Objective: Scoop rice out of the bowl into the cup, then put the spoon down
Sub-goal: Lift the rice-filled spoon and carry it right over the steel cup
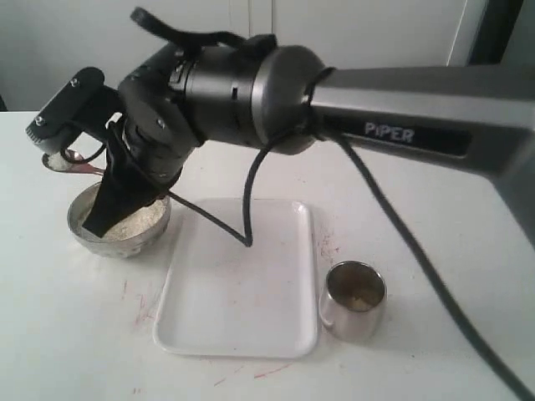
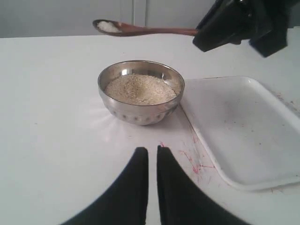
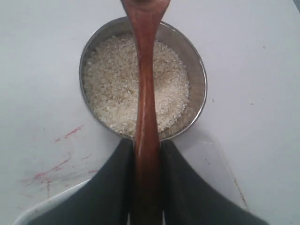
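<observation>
right fingers (image 3: 110, 187) pinch the spoon (image 3: 145, 93) by its handle, holding it level above the bowl (image 2: 140, 115), a little rice (image 2: 108, 26) in its scoop. left fingers (image 2: 137, 187) are nearly pressed together, holding nothing, high over the tabletop (image 2: 51, 117). the cup (image 1: 353, 311) stands just beside the tray (image 1: 242, 301).

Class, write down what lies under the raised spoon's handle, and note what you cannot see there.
Under the spoon sits the bowl, filled with rice. The handle covers a strip of grains and rim, and the rice hides the bowl's bottom.
</observation>
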Available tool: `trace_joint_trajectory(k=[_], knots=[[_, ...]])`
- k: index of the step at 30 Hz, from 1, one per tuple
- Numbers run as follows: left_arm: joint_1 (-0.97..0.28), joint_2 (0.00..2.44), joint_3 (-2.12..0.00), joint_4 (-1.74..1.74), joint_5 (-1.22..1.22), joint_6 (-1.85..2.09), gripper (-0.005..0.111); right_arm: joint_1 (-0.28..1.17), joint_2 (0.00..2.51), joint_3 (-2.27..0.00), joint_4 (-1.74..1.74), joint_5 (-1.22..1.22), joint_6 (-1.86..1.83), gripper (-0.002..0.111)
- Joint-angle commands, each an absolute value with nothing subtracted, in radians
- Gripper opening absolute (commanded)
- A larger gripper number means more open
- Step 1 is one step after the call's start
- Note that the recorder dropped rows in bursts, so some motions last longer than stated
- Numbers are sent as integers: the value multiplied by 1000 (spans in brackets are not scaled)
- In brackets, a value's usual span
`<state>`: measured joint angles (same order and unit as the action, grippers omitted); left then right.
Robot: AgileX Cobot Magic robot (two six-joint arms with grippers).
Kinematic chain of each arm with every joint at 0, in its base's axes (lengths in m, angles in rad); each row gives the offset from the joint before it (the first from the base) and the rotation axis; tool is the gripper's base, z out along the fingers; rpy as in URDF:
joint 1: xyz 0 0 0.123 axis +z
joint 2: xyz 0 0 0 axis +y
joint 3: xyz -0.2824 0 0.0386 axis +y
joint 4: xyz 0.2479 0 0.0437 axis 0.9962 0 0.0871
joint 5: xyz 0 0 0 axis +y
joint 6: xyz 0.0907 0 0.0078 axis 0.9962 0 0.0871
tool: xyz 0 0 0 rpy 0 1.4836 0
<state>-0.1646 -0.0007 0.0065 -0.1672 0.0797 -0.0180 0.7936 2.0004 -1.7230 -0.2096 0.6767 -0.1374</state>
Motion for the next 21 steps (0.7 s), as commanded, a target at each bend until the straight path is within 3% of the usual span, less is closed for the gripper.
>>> trace_joint_trajectory(k=[1, 11, 21], knots=[[-171, 0, 0, -177, 76, -18, 14, 752, 1892, -1719, -38, 774, -274, 0], [-171, 0, 0, -177, 76, -18, 14, 706, 1682, -1715, -86, 1029, -320, 0], [-171, 0, 0, -177, 76, -18, 14, 706, 1452, -1538, -171, 1093, -277, 0]])
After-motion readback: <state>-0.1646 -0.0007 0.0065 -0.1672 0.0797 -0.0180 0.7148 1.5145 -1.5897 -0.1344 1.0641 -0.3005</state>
